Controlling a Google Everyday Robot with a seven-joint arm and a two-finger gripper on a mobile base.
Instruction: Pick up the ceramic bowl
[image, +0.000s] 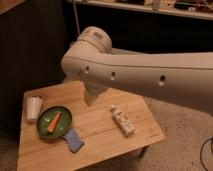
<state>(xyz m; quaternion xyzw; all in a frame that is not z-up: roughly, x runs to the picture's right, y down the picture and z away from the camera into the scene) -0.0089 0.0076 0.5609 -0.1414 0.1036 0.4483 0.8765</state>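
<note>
The ceramic bowl (64, 119) is shallow, round, dark green and glossy. It sits on the left part of the wooden table (100, 142) with an orange carrot (53, 122) lying in it. My gripper (93, 99) hangs from the thick white arm (150, 75), above the table and a little to the right of and behind the bowl, not touching it. The arm's bulk hides most of the gripper.
A white cup (33, 107) stands just left of the bowl, nearly touching it. A blue sponge (74, 141) lies at the bowl's front right. A small white bottle (122, 120) lies on the table's right part. A dark wall stands behind and to the left.
</note>
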